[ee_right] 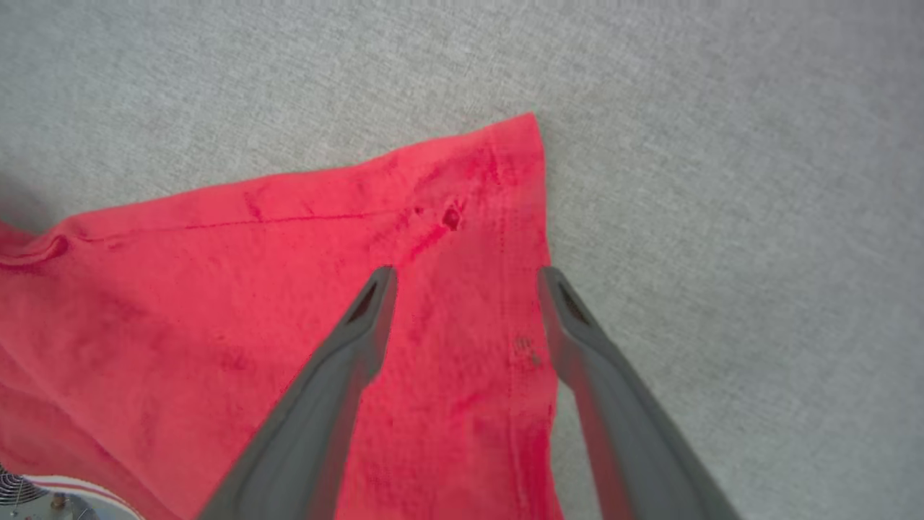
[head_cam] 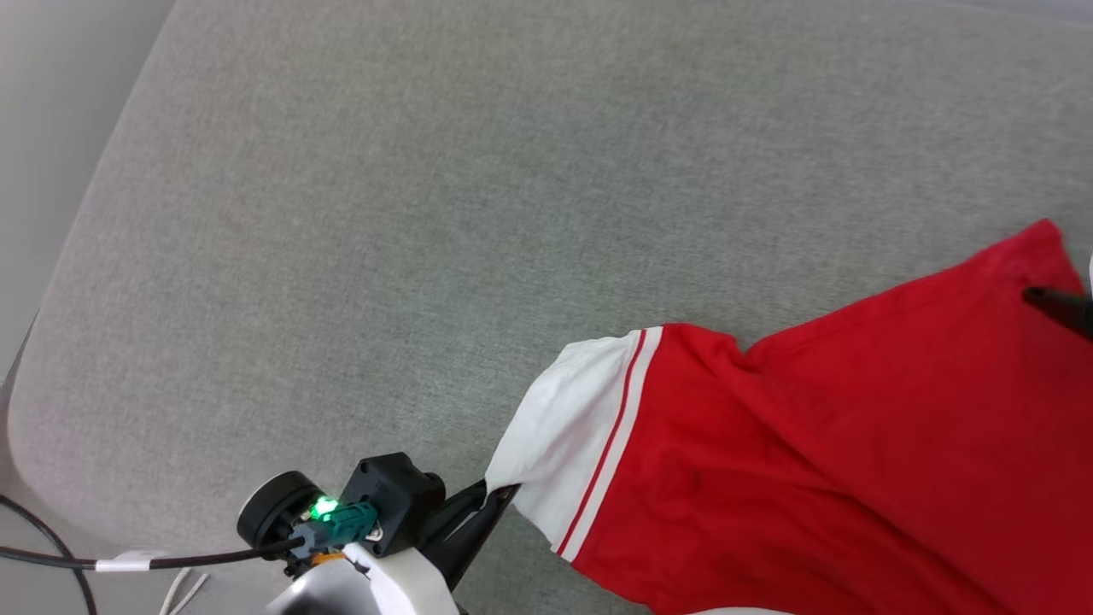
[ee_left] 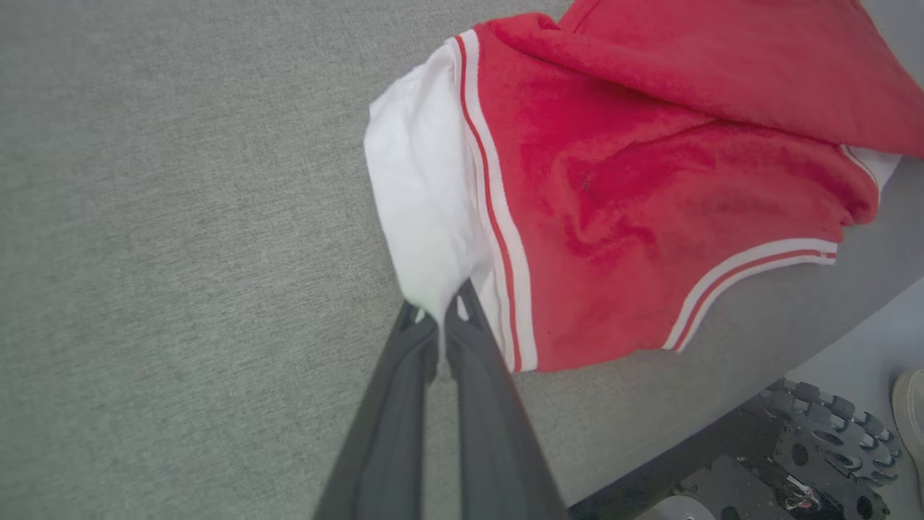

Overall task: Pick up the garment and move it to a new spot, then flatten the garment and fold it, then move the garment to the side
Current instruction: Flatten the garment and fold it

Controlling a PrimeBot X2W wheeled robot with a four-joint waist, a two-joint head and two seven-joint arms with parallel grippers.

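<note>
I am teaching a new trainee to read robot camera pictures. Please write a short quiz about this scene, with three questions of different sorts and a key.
1. True or false: the left gripper is shut on the white sleeve of the garment.
2. Choose one. The right gripper is:
A) open, with red cloth seen between its fingers
B) shut on the striped trim
C) holding a white sleeve
3. Fill in: the surface under the garment is ____ in colour.

Key: 1 true; 2 A; 3 grey.
</note>
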